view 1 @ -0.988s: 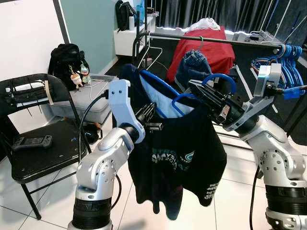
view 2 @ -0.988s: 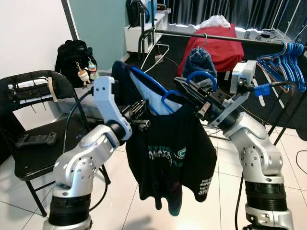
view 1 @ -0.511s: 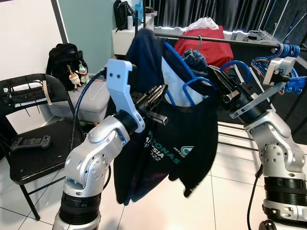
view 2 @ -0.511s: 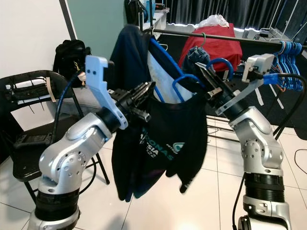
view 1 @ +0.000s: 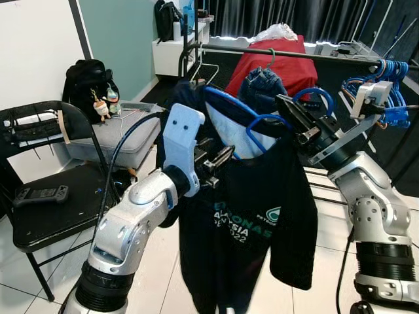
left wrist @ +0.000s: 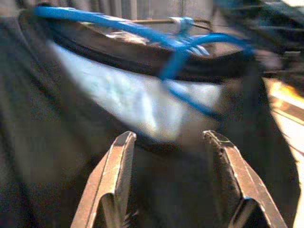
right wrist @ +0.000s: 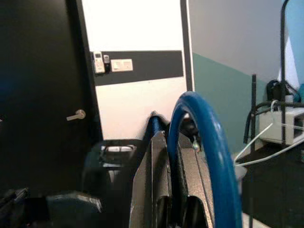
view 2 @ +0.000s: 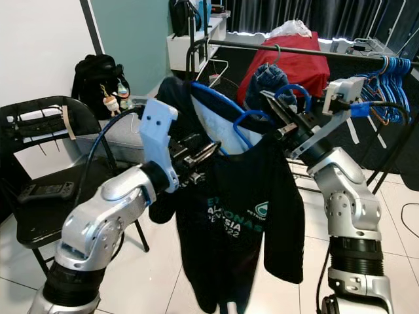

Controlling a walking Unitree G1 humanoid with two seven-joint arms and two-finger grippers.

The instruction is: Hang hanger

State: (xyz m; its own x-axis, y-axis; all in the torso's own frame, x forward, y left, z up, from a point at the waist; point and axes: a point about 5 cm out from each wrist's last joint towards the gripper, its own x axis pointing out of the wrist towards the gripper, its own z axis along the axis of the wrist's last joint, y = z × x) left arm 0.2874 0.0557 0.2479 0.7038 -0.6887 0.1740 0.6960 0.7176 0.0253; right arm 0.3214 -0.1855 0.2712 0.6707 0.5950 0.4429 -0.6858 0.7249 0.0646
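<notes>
The right gripper (view 1: 298, 121) is clamping the blue hanger (view 1: 262, 124) just below its hook, fingers pressed together on the plastic; the right wrist view is showing the hook's blue curve running up between the two closed fingers (right wrist: 159, 190). A dark T-shirt (view 1: 252, 222) is draping from the hanger and hanging free in the air between the two arms, near chest height, with its pale inner collar facing the camera. The left gripper (view 1: 213, 160) is reaching into the shirt's shoulder area; in its wrist view the fingers (left wrist: 114, 175) are standing apart against the dark cloth, so it is looking like a steadying or spreading touch, not a grip. The rail (view 1: 288, 55) is running across the scene behind and above the load, well apart from the hook, with a denim piece (view 1: 258, 88) on it and a bunch of spare hangers (view 1: 389, 85) at its right end. A folding chair (view 1: 46, 196) is standing off to the left. By my reading the carry step is under way and the hanging itself is not yet done. The next move is calling for lifting the hook above the rail at a bare stretch between the denim and the spare hangers, then lowering it on and letting go, while the left gripper is drawing clear of the cloth.
</notes>
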